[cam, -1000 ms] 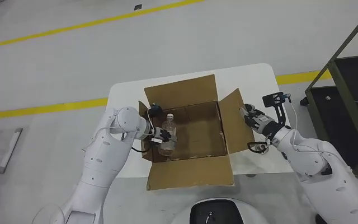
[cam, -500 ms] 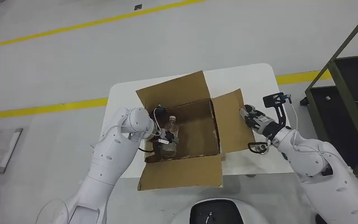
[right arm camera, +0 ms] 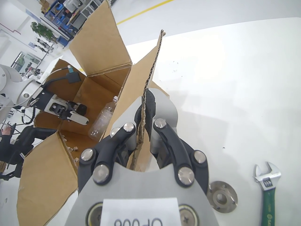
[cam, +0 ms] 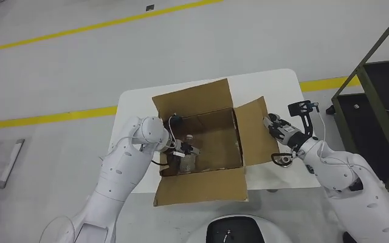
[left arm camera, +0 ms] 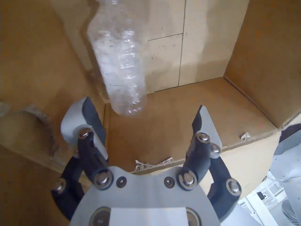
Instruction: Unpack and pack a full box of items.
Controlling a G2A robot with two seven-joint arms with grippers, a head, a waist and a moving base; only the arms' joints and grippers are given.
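Note:
An open cardboard box [cam: 213,109] stands on the white table [cam: 273,85]. A clear plastic bottle [left arm camera: 117,59] with a white cap is inside it, close to the left wall, and nothing grips it. My left gripper [left arm camera: 141,114] is open inside the box, just short of the bottle's base. From the right wrist view the bottle [right arm camera: 101,121] leans low in the box beside the left gripper [right arm camera: 81,114]. My right gripper [right arm camera: 143,109] is shut on the edge of the box's right flap [right arm camera: 150,71]. In the top view the right gripper [cam: 273,126] sits at that flap.
A green-handled wrench [right arm camera: 268,184] and a round metal flange [right arm camera: 222,197] lie on the table to the right of the box. A dark metal rack [cam: 364,103] stands off the table's right side. The box's flaps stand up around the opening.
My left gripper has let go of the bottle, which now sits lower in the box. The box swung and shifted left, then partly back. My right gripper kept hold of the flap.

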